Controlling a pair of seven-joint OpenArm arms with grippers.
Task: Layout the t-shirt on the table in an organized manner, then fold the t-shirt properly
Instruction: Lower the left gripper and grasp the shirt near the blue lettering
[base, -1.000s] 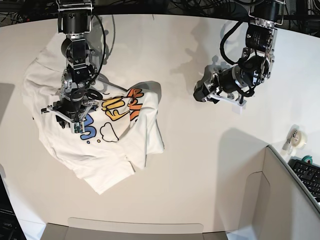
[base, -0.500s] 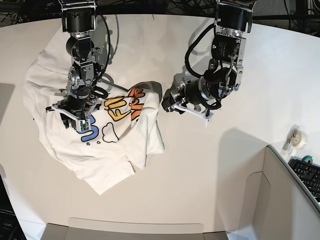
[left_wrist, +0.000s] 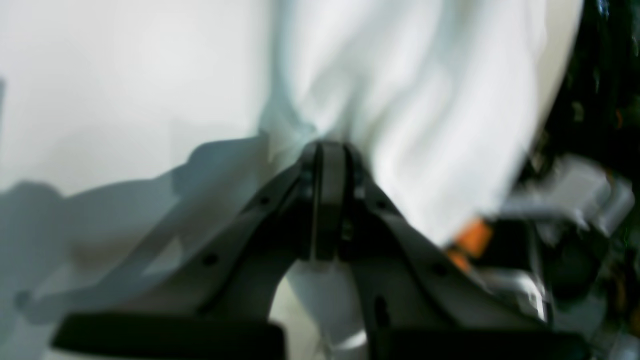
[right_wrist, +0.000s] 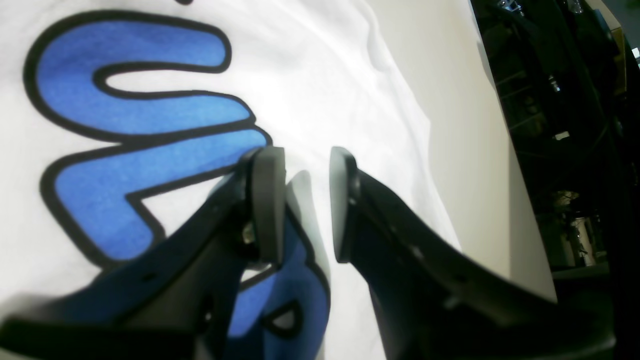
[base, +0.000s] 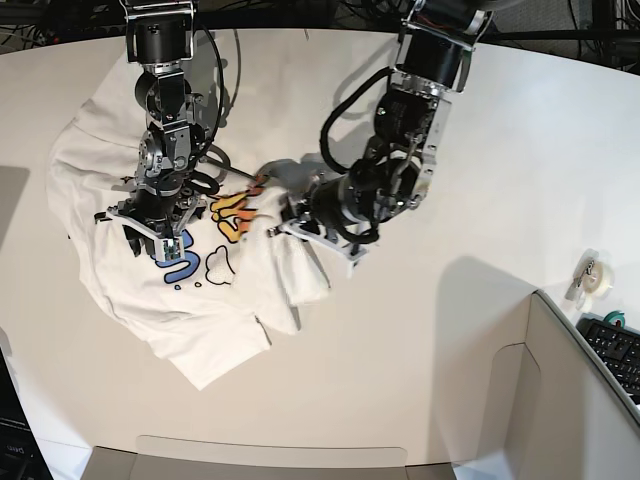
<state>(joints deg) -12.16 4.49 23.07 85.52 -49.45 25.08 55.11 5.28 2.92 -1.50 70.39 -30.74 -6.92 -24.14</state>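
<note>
Swinging in from the right, the left arm has crossed the table (base: 480, 330) since a second ago and now sits at the shirt's (base: 120, 290) right edge, and the fabric there has bunched up and pulled inward. From the base view, the shirt lies crumpled on the table's left half, print facing up, with the right gripper (base: 150, 240) over the blue lettering. A tape roll (base: 593, 277) and a keyboard (base: 615, 350) sit at the right edge. Left wrist view, blurred: the left gripper (left_wrist: 327, 155) has its jaws pressed together on a pinch of white shirt (left_wrist: 400, 100) cloth. Right wrist view: the right gripper (right_wrist: 305, 200) holds its jaws apart, empty, just above the shirt (right_wrist: 320, 65) by the blue letters (right_wrist: 135, 125).
</note>
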